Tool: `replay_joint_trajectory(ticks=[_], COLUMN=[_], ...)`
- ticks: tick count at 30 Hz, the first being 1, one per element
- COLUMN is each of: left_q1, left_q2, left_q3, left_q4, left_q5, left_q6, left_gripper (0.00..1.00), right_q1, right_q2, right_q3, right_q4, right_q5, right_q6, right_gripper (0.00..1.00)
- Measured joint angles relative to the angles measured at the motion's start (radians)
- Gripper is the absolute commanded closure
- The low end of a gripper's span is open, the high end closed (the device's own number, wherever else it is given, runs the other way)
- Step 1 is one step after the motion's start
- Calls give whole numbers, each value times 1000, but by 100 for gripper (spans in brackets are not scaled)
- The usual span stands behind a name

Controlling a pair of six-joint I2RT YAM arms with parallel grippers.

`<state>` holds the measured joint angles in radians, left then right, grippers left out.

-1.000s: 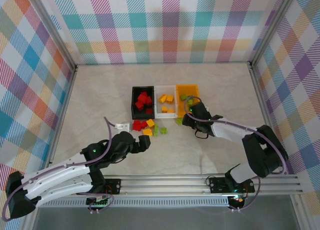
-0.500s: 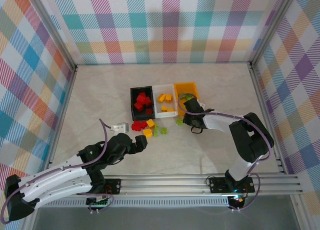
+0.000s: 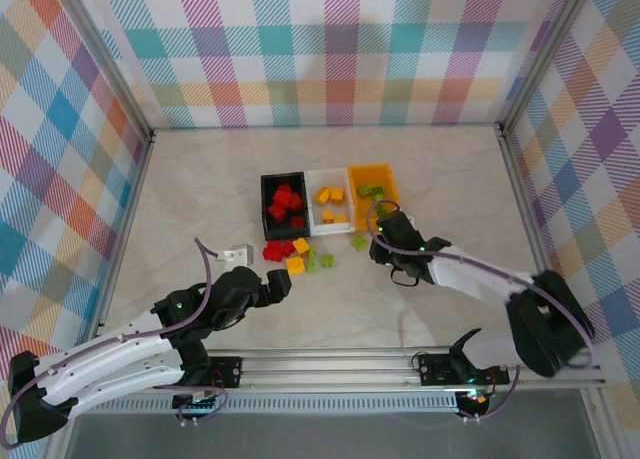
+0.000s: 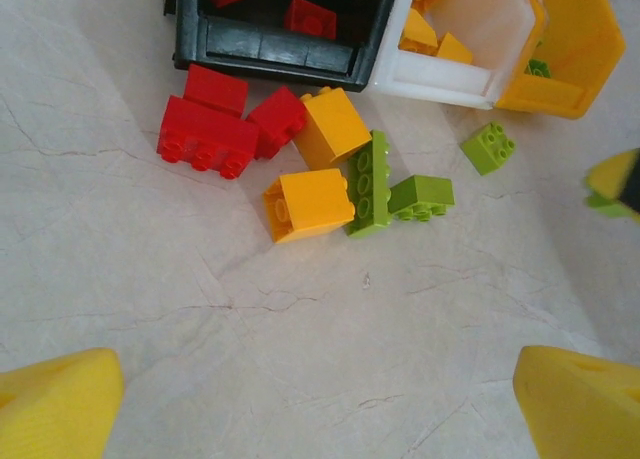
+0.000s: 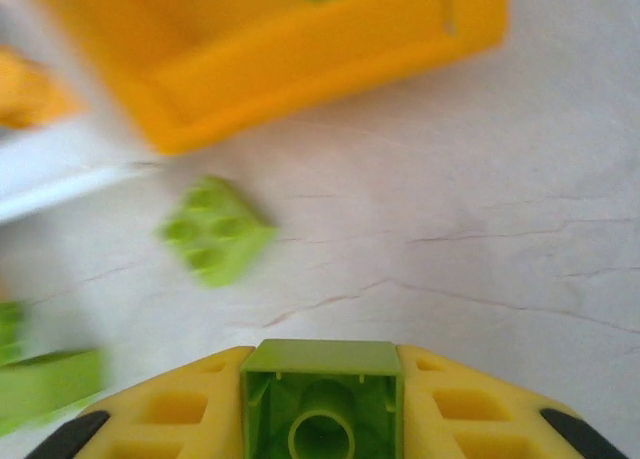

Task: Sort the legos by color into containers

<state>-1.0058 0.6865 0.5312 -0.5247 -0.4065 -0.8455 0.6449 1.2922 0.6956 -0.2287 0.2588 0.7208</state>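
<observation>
Right hand (image 5: 322, 419): just clamped shut on a small lime-green studded plastic brick (image 5: 322, 391) near the orange plastic bin (image 5: 300, 64).
Left hand (image 4: 320, 389): spread apart above the counter (image 4: 300, 329).
Meaning: brick likely ready for binning.

Table (image 3: 440, 179): lying pale, marbled.
Walls (image 3: 330, 49): standing plaid on three sides.
White piece (image 3: 238, 251): sitting on table, left.

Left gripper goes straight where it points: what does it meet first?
Probably the nearest yellow-orange brick, dead ahead of the left gripper; depth is unclear, so it may touch the table first.
</observation>
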Motion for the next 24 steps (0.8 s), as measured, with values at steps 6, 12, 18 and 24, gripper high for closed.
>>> replay_joint_trajectory(ticks=[6, 12, 18, 24], left_q1=[0, 0, 0, 0], left_q2=[2, 13, 8, -10], left_q3=[0, 0, 1, 1], left_q4=[0, -6, -39, -51], left_q5=[-7, -7, -7, -7], left_q6=[1, 1, 1, 4], left_gripper=[0, 0, 0, 0], right_q1=[-5, -86, -142, -141], right_q2=[-63, 236, 464, 474], right_q3=[132, 413, 592, 603], right_q4=[-53, -69, -108, -130], right_q5=[3, -2, 4, -6], right_q6=[-50, -91, -100, -109], right_gripper=[72, 71, 42, 26])
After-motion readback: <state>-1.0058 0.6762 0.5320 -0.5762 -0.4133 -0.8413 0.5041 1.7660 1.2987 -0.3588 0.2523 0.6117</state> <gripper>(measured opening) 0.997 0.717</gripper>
